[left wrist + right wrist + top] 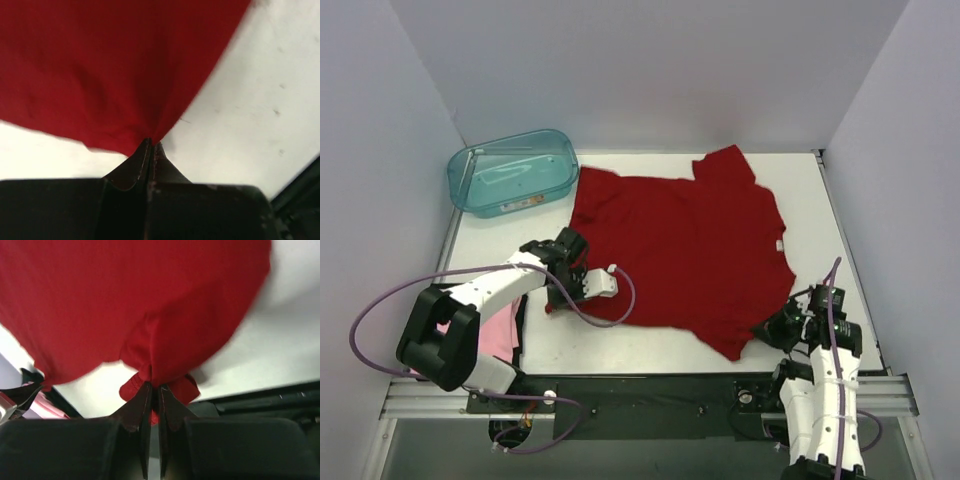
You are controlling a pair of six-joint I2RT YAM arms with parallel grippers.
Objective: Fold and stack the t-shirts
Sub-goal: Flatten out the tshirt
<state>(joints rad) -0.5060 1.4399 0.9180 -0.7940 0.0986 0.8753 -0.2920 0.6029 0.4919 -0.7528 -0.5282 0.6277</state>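
The dark red t-shirt lies spread across the middle of the white table, with a small white neck label at its right edge. My left gripper is shut on the shirt's near left edge. My right gripper is shut on the shirt's near right corner, with bunched cloth between its fingers. The pale pink t-shirt lies at the near left, partly hidden under my left arm.
A translucent teal plastic tub stands at the far left corner. White walls close in the table on three sides. The black base rail runs along the near edge.
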